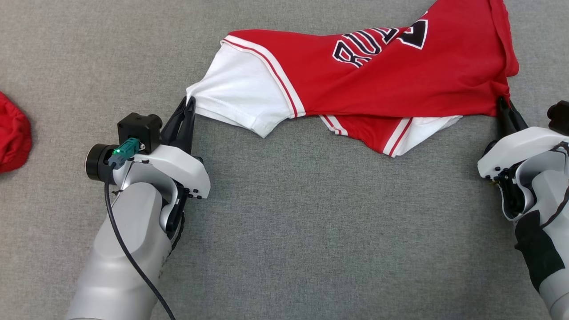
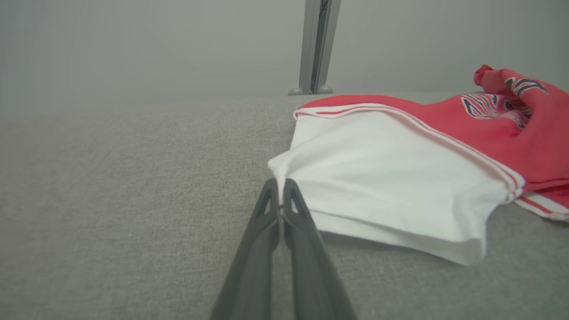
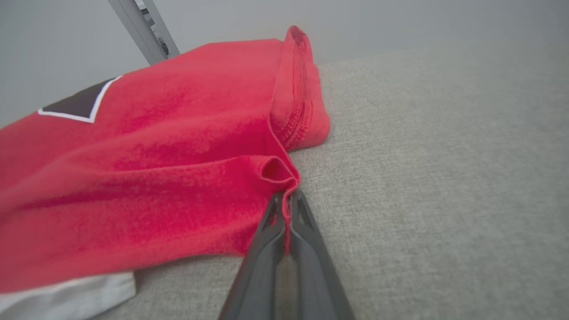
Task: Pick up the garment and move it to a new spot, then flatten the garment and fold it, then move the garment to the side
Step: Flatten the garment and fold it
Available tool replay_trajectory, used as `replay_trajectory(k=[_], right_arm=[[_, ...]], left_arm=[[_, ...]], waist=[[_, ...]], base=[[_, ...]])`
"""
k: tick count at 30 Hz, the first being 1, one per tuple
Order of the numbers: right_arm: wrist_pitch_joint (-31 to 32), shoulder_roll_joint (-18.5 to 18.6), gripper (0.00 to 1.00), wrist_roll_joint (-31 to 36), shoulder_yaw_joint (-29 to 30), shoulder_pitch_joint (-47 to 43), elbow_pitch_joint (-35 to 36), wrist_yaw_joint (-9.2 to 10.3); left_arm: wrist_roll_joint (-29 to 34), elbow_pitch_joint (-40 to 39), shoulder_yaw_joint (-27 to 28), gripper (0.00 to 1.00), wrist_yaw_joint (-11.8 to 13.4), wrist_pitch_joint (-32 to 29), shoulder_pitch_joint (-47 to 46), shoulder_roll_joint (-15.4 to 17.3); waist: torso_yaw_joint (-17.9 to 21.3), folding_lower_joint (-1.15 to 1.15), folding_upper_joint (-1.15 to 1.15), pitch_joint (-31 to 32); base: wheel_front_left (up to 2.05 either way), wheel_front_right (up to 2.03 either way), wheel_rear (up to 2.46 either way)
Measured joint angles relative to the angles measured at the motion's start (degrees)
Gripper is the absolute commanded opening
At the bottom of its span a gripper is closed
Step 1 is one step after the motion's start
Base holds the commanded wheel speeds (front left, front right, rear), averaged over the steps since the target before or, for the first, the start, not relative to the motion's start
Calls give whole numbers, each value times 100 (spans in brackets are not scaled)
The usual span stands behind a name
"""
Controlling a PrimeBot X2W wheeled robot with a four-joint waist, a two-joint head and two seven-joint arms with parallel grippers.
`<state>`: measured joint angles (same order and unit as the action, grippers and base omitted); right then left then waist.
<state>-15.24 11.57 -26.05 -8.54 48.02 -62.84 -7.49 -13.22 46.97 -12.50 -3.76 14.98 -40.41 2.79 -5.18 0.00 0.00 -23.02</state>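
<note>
the shirt point(image 1: 378, 84) is pinched at the sleeve by the left gripper point(image 1: 189, 106) and at the hem by the right gripper point(image 1: 503, 106); flattening seems in hand, so an even outward pull is needed next.

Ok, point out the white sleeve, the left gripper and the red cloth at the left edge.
white sleeve point(image 1: 240, 95): head view, middle of its white panel.
left gripper point(image 1: 190, 102): head view, fingertips pinching the sleeve's corner.
red cloth point(image 1: 12, 133): head view, its visible bulge at the left edge.

Cloth garment point(image 1: 400, 84), woven surface point(image 1: 311, 222) (matt)
</note>
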Motion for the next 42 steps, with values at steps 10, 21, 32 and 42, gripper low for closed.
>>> replay_trajectory(k=[10,21,32,42], right_arm=[[3,26,0,-237,-126,-322,309,0],[10,271,0,-768,-902,-418,1006,0],[163,724,0,-1181,-1501,471,1626,0],[322,903,0,-875,-1411,1162,1603,0]], left_arm=[[-4,30,45,0,22,0,120,0],[-831,-45,260,0,-326,-1,429,0],[-2001,-994,78,0,-366,-318,241,394],[-2254,-1790,275,0,-213,-1044,-275,872]], waist=[[121,0,0,283],[382,0,0,1109],[629,0,0,2063],[762,0,0,2240]], base=[[0,0,0],[0,0,0],[0,0,0],[0,0,0]])
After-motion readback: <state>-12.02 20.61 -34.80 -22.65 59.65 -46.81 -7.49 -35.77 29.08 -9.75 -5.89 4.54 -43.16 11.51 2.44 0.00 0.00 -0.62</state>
